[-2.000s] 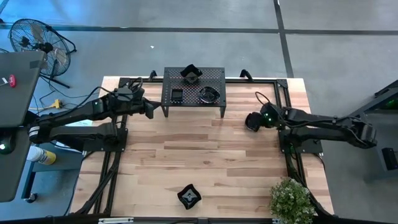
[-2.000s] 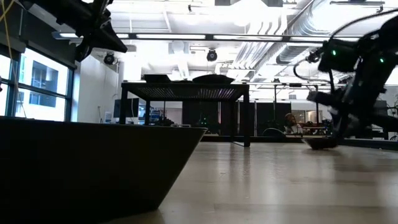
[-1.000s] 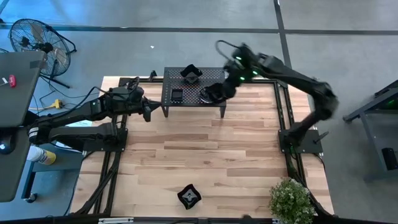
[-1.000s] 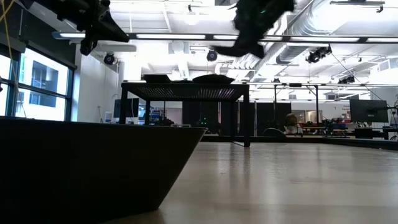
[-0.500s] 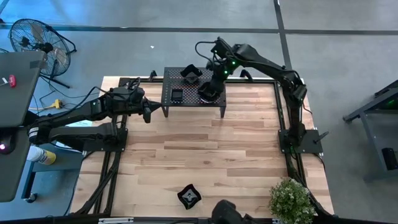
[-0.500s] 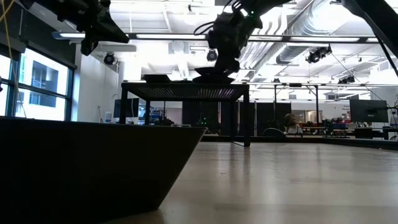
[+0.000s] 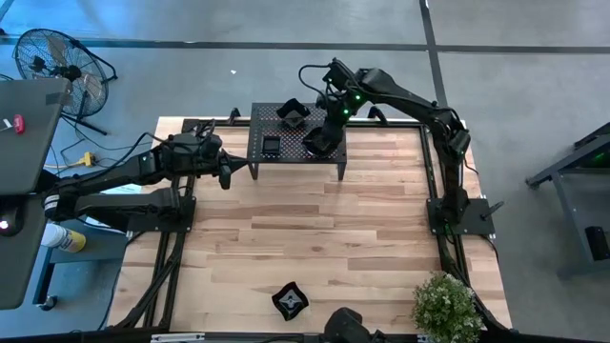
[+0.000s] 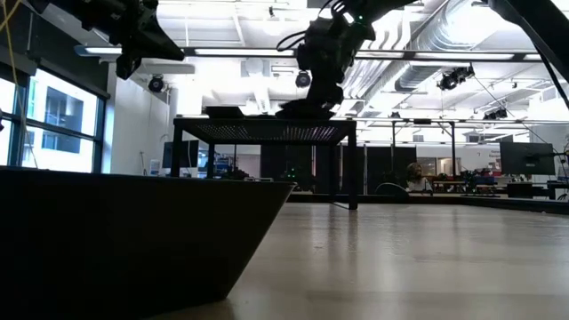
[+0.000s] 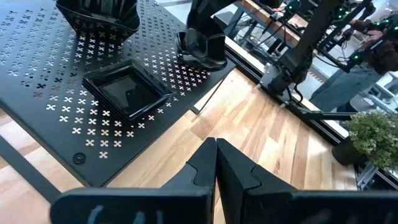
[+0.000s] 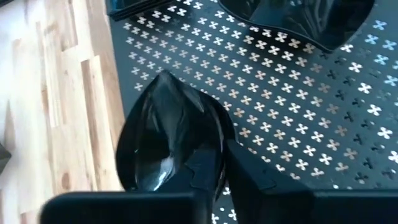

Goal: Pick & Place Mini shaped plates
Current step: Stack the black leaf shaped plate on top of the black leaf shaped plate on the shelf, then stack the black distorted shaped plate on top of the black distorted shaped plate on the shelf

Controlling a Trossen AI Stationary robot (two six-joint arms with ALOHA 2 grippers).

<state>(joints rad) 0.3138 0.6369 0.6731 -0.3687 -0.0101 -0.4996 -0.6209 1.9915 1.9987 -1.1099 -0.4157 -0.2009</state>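
- The right tool (image 10: 217, 155) sits low over the rack (image 7: 262, 126), at the table's (image 7: 315, 238) 12 o'clock, its fingers pinching the rim of a glossy plate (image 10: 165, 140) that appears to rest on the perforated top.
- Spread the fingers fully before lifting, so the rim is not dragged.
- Rise straight up; a square plate (image 9: 127, 93) and a deeper dish (image 9: 99, 15) lie near.
- Left tool (image 9: 216, 163), pressed together, waits toward 9 o'clock.
- One plate (image 7: 290, 300) remains at 6 o'clock.
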